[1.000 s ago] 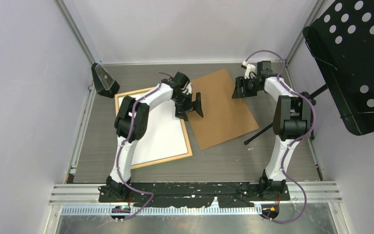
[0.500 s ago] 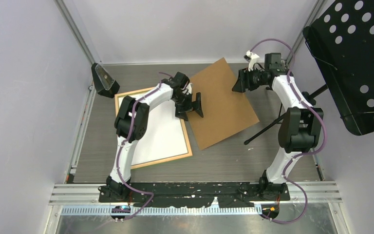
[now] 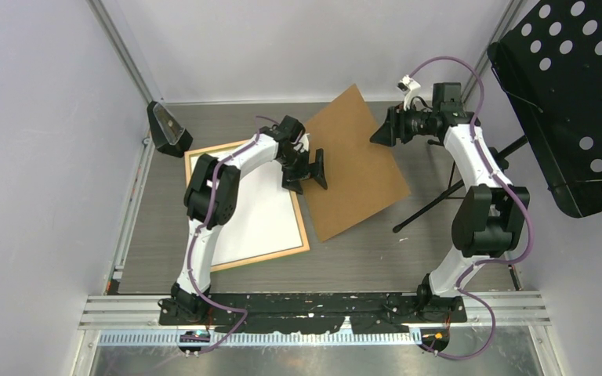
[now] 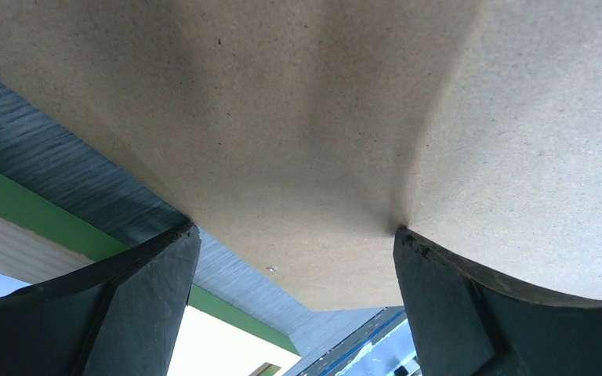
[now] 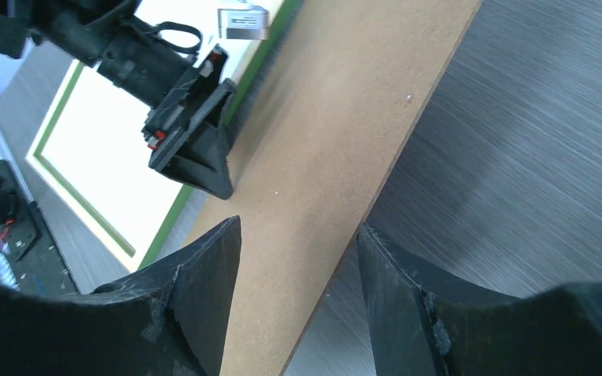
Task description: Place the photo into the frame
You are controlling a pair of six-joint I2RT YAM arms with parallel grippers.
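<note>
The frame (image 3: 260,258) lies flat at the left of the table with its light wood side up; its green rim (image 4: 16,204) shows in the left wrist view. A white sheet (image 3: 259,211) fills it, and I cannot tell whether this is the photo. The brown hardboard sheet (image 3: 357,172) lies beside the frame, its far corner tilted up. My left gripper (image 3: 306,168) stands open on the board's left edge, fingertips (image 4: 415,243) against it. My right gripper (image 3: 382,131) is open at the board's right edge (image 5: 337,117), which runs between its fingers (image 5: 372,243).
A black perforated music stand (image 3: 572,102) hangs over the right side, and its thin leg (image 3: 423,211) reaches onto the table (image 3: 376,258). A black wedge-shaped object (image 3: 166,125) sits at the back left. Walls close in the back and both sides.
My right gripper has risen and moved back, and its jaws have narrowed slightly. The board's far corner has come up and its right side has swung. The left arm has stayed put.
</note>
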